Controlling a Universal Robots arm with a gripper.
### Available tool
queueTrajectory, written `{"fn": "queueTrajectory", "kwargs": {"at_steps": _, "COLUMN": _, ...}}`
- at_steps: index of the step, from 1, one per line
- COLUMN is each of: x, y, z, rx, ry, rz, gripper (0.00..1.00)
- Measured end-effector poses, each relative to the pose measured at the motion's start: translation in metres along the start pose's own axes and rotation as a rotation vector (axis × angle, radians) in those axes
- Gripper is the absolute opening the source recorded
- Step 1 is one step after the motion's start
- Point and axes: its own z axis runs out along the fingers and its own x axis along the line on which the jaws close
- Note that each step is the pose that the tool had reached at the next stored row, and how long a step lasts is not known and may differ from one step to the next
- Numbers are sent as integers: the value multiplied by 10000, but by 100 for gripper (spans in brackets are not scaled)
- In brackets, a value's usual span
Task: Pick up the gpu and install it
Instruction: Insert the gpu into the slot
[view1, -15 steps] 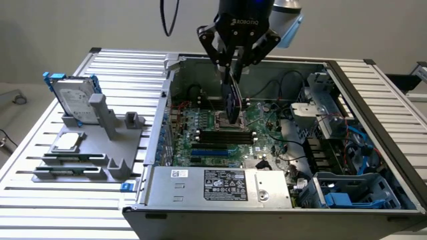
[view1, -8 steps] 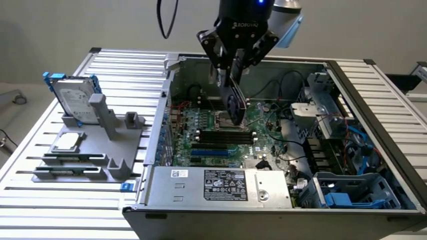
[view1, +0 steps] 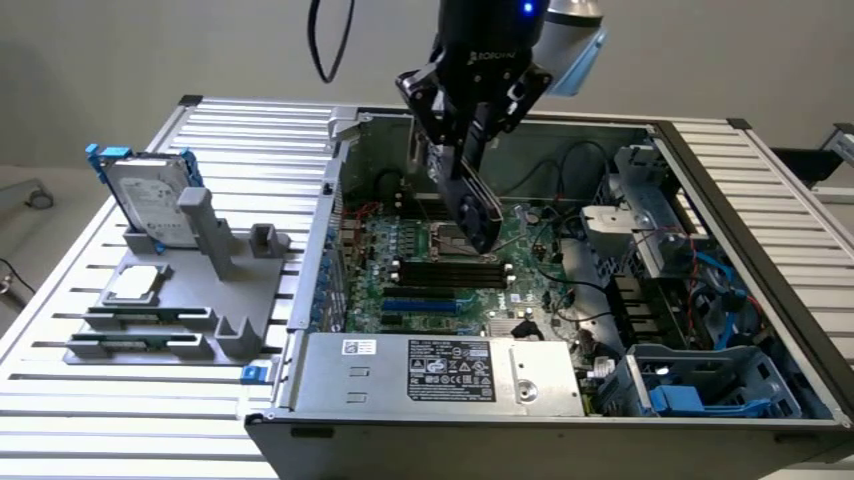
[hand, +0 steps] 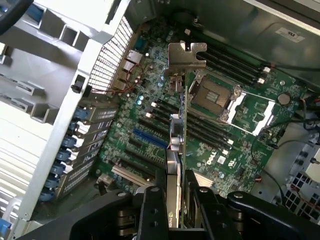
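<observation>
The gripper (view1: 463, 150) is clamping the gpu (view1: 477, 215), a thin card with a glossy black shroud, a green board edge and a bent silver bracket (hand: 186, 54) at its far end. Its long axis is running roughly level above the green motherboard (view1: 434, 285), by the square metal processor socket (hand: 214, 96). The open case's perforated wall (hand: 114, 55) is standing well apart; the ribbed aluminium table (view1: 240, 130) is carrying the case.

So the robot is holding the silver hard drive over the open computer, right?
No. The fingers hold the gpu, not the hard drive, over the open computer. The exterior view shows the hard drive standing on the grey rack outside it.
</observation>
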Motion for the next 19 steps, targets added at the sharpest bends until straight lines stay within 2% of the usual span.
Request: {"fn": "queueTrajectory", "kwargs": {"at_steps": 19, "x": -7, "y": -1, "z": 107, "rx": 229, "ry": 42, "rz": -3442, "gripper": 26}}
